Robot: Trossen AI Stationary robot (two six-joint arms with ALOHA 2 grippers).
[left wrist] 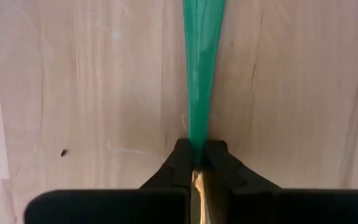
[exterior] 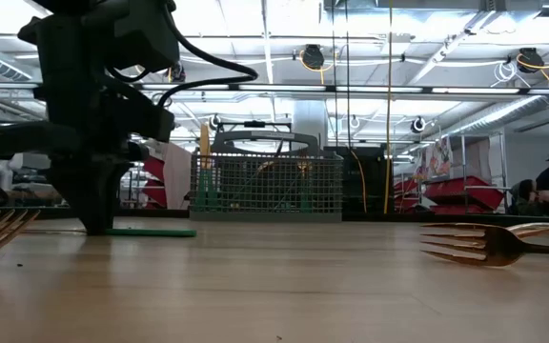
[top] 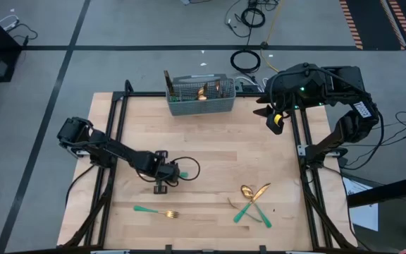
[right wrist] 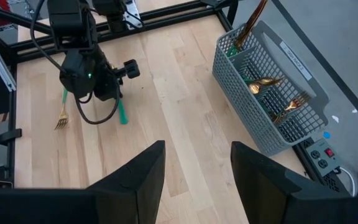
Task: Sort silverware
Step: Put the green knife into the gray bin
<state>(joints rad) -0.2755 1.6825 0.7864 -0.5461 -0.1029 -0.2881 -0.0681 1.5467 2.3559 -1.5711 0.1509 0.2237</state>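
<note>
Wooden table [top: 210, 141]: left gripper [left wrist: 197, 163] jaws pinch a teal-handled utensil [left wrist: 201, 68] at seven o'clock; a thin-edge grip might let it twist free. Right gripper [right wrist: 197, 168], jaws spread, waits at two o'clock.

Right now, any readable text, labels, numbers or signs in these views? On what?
None can be read.
White label on the right arm: print too small to read.
Pale strip on the rim of the wire caddy: marks too blurred to read.
Signs on the shelving in the room behind: blurred, unreadable.
Silverware and table: no markings visible.
</note>
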